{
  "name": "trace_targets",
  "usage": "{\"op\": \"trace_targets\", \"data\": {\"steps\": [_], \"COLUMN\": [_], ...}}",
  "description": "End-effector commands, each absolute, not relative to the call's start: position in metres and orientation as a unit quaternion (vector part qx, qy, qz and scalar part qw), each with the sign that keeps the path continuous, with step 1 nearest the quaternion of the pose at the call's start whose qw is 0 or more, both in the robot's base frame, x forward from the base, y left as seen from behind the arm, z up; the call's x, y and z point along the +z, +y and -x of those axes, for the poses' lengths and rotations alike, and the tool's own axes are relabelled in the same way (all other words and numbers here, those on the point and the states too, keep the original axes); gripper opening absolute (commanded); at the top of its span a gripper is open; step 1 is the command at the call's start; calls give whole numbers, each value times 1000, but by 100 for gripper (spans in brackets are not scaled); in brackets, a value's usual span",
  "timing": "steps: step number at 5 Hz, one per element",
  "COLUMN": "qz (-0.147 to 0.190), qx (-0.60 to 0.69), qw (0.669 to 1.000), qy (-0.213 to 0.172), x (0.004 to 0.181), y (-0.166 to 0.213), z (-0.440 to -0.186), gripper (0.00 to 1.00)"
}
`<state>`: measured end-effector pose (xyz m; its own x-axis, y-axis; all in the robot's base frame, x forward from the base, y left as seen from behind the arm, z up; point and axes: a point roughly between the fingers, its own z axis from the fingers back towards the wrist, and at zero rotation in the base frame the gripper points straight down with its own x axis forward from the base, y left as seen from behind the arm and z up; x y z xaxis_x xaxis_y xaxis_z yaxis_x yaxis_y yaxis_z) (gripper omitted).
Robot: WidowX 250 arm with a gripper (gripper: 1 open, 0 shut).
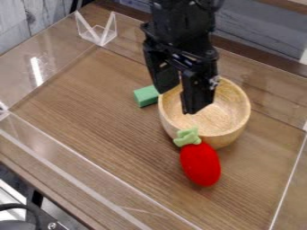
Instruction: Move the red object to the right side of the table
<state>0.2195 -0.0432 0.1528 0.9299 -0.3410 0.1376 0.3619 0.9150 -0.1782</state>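
The red object (202,164), a small rounded toy fruit with a green leafy stem (186,137), lies on the brown wood-grain table (84,117) just in front of the wooden bowl (228,126). My black gripper (178,88) hangs open above the bowl's left rim, well clear of the fruit, with nothing between its fingers (197,95).
A flat green block (146,94) lies left of the bowl, partly behind the gripper. Low clear acrylic walls (48,157) border the table. A clear stand (96,30) sits at the back left.
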Motion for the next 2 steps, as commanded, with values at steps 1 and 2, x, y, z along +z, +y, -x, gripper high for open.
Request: {"op": "trace_targets", "data": {"steps": [1,2], "qz": [98,97], "qx": [-191,-198], "qw": [974,973], "qy": [-72,-68], "x": [161,158], "y": [-51,-59], "z": [-223,-226], "gripper": [100,100]}}
